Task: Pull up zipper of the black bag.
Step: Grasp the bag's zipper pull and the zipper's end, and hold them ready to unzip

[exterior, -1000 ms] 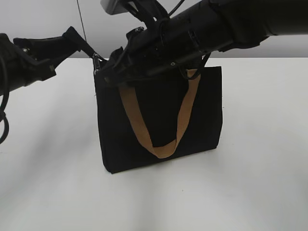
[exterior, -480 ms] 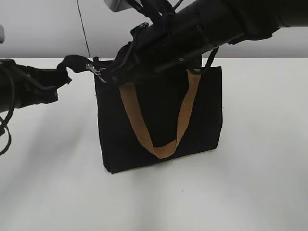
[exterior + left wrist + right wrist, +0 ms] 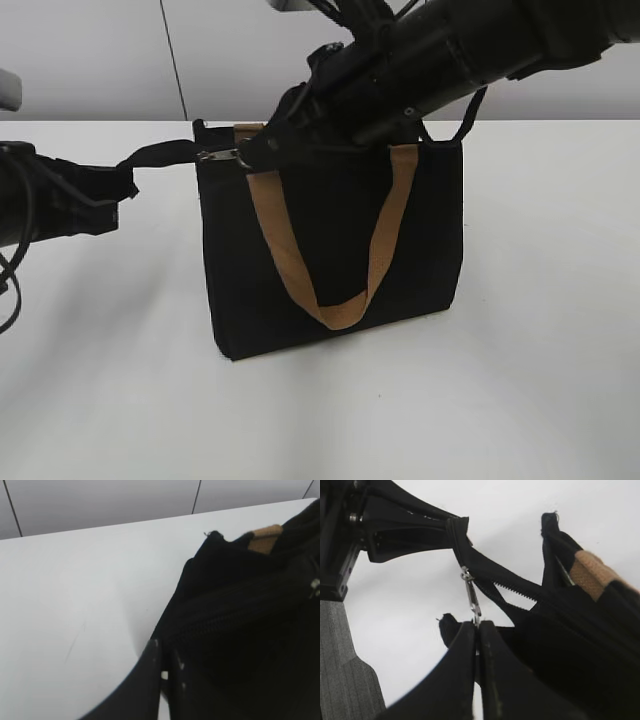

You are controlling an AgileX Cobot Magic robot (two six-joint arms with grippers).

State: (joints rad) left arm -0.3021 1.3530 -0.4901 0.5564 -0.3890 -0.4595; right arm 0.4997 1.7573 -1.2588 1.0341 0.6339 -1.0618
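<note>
Black fabric, soft and floppy by the look of it, makes up the black bag (image 3: 330, 250), standing upright mid-frame in the exterior view. The zipper (image 3: 471, 596) is a small, likely slippery metal tab; the right gripper (image 3: 477, 630) pinches its lower end between closed fingers. The left gripper (image 3: 162, 667) is clamped on the zip tape's black end tab (image 3: 160, 153), a sensible anchor since the cloth would otherwise bunch.
</note>
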